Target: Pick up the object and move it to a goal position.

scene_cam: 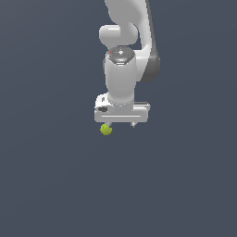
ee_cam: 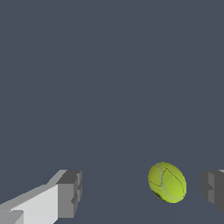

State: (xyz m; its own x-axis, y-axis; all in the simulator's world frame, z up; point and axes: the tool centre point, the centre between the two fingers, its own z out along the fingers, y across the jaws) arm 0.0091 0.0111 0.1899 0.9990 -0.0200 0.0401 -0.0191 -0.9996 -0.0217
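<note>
The object is a small yellow-green ball [scene_cam: 106, 130] with faint seam lines. In the exterior view it shows just below the tip of the gripper's finger on that view's left. My white gripper [scene_cam: 121, 125] hangs from the arm, pointing down, with its two short fingers spread apart. In the wrist view the ball [ee_cam: 167, 182] lies between the two dark-padded fingers of the gripper [ee_cam: 142, 192]. It is much closer to one finger [ee_cam: 213, 189] than to the other [ee_cam: 70, 194], with a small gap to the near pad. The gripper is open and holds nothing.
A plain dark grey-blue surface [scene_cam: 51, 185] fills both views. The white arm [scene_cam: 121, 74] rises behind the gripper toward the top of the exterior view. No other objects show.
</note>
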